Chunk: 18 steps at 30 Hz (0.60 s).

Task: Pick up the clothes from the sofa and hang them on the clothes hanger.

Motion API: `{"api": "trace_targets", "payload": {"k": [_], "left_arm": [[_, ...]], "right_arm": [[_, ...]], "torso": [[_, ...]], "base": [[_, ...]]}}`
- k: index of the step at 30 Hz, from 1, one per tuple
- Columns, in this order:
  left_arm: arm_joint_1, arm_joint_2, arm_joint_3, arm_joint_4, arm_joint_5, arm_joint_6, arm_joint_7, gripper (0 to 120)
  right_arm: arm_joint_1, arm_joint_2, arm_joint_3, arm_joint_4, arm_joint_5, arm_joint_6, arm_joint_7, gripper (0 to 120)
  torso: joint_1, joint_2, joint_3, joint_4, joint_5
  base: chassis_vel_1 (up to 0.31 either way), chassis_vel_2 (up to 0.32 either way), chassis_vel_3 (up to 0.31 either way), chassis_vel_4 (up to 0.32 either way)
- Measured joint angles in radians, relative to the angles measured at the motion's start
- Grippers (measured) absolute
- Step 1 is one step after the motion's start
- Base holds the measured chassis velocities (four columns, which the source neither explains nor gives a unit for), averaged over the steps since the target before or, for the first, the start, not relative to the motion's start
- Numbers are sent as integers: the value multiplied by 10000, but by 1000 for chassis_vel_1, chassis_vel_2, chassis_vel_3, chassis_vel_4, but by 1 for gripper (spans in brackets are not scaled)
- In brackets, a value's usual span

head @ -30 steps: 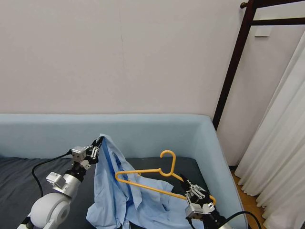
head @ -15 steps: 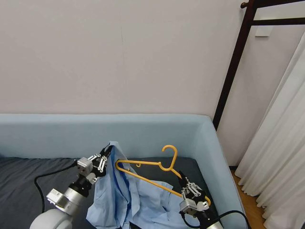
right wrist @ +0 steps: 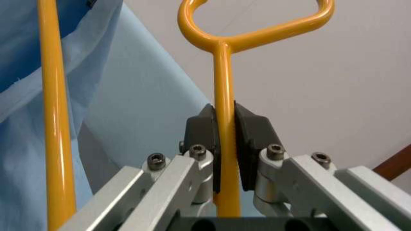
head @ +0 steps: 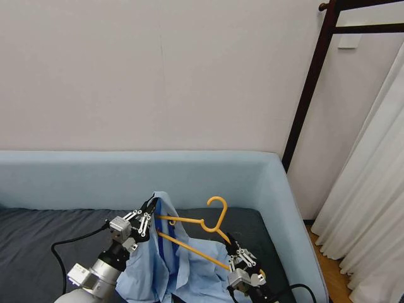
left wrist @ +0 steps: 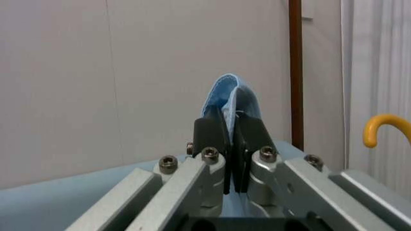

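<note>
The orange plastic clothes hanger hangs above the seat, hook up toward the wall. Its long axis slants down from the left gripper to the right gripper, which pinches its rod. The left gripper's fingers are pressed onto a fold of the light blue shirt. The shirt drapes onto the pale blue sofa.
</note>
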State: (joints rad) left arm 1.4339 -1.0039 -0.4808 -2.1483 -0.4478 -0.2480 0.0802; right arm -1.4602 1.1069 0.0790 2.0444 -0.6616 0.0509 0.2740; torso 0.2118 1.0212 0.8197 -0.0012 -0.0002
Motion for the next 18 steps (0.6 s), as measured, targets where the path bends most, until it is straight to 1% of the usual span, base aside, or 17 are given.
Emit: {"api": "trace_targets", "payload": {"k": [3, 5, 6, 7, 9, 12, 13, 17, 18], "left_arm": [[31, 1, 9, -52, 15, 0, -24, 0], [255, -81, 139, -326, 180, -76, -12, 0], [382, -134, 202, -452, 288, -126, 35, 0], [622, -213, 289, -626, 507, -221, 139, 0], [702, -233, 319, -659, 579, -246, 167, 0], [940, -330, 534, -566, 924, -394, 296, 0], [940, -330, 534, -566, 924, -394, 296, 0], [1005, -551, 965, 98, 1436, -777, 530, 0], [1005, -551, 965, 98, 1436, -777, 530, 0]], "right_arm": [[-27, 0, -6, 71, -16, -139, 0, 6], [19, -19, 3, 123, -229, -998, 82, 6], [111, -31, 114, 19, -608, -1109, 156, 6], [234, -31, 354, -177, -1208, -937, 217, 6], [261, -31, 393, -209, -1222, -900, 255, 6], [312, -19, 216, -110, -558, -929, 323, 6], [312, -19, 216, -110, -558, -929, 323, 6], [693, 175, -184, -38, 212, -870, 368, 6], [693, 175, -184, -38, 212, -870, 368, 6]], "torso": [[0, 0, 0, -1, 0], [0, 0, 0, -2, 1], [0, 0, 0, 0, -1], [0, 0, 0, 2, 1], [0, -1, 0, 3, 1], [0, 0, 0, 0, 1], [0, 0, 0, 0, 1], [0, 0, 0, 1, -1], [0, 0, 0, 1, -1]], "base": [[0, 0, 0, 0], [0, 0, 0, 0], [0, 0, 0, 0], [0, 0, 0, 0], [0, 0, 0, 0], [0, 0, 0, 0], [0, 0, 0, 0], [0, 0, 0, 0], [0, 0, 0, 0]]}}
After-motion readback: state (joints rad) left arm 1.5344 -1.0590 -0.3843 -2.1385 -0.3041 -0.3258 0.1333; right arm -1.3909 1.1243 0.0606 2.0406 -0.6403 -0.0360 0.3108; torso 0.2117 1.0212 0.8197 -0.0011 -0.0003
